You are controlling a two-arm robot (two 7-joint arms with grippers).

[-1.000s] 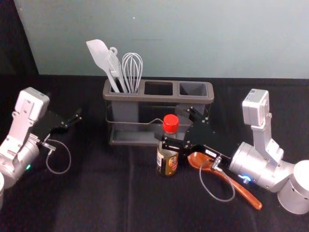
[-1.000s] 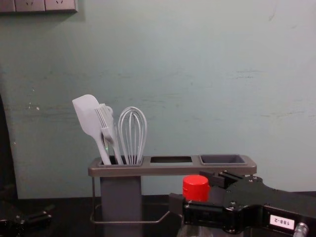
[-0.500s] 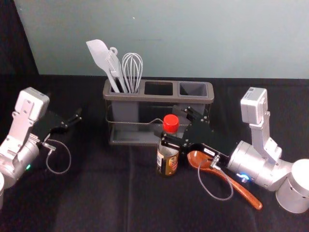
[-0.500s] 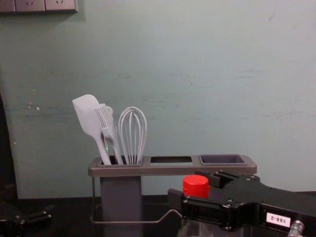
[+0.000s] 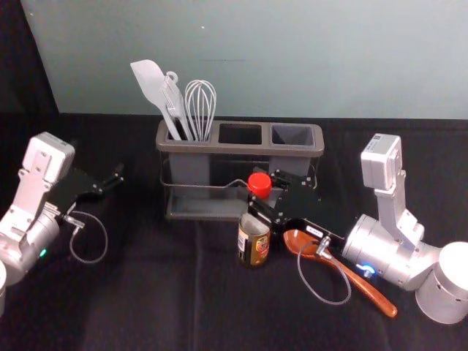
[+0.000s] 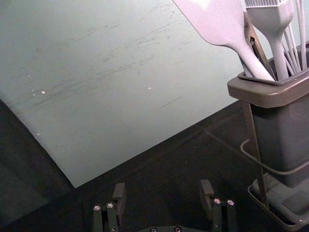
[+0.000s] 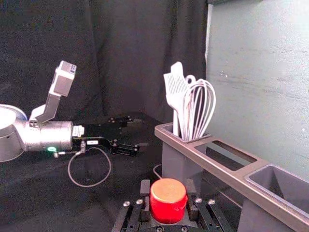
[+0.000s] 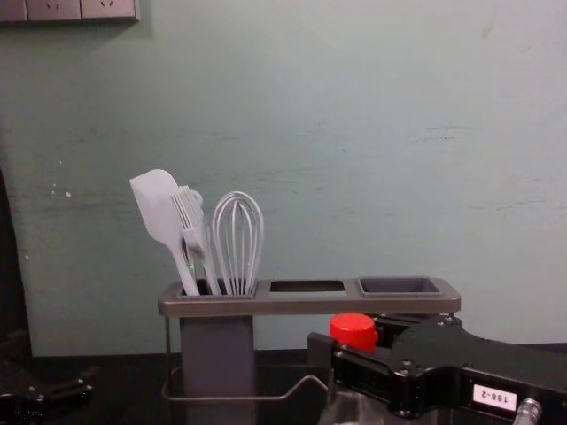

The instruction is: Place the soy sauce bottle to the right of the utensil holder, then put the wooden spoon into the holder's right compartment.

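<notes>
1. The wooden spoon (image 5: 371, 290) lies on the black cloth (image 5: 146, 307), its step not yet done.
2. My right gripper (image 7: 168, 193) is closed on the soy sauce bottle (image 5: 252, 247) near its red cap, in front of the utensil holder (image 5: 241, 150); placing it to the right remains.
3. My left gripper (image 6: 162, 191) is parked left of the holder, fingers spread.
4. The right compartment (image 5: 292, 135) awaits the spoon.
5. Behind stands a pale grey-green wall (image 5: 329, 73).

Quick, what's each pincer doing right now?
Left pincer: open, empty, out to the left of the utensil holder.
Right pincer: closed on the soy sauce bottle, near its red cap, in front of the holder.
</notes>
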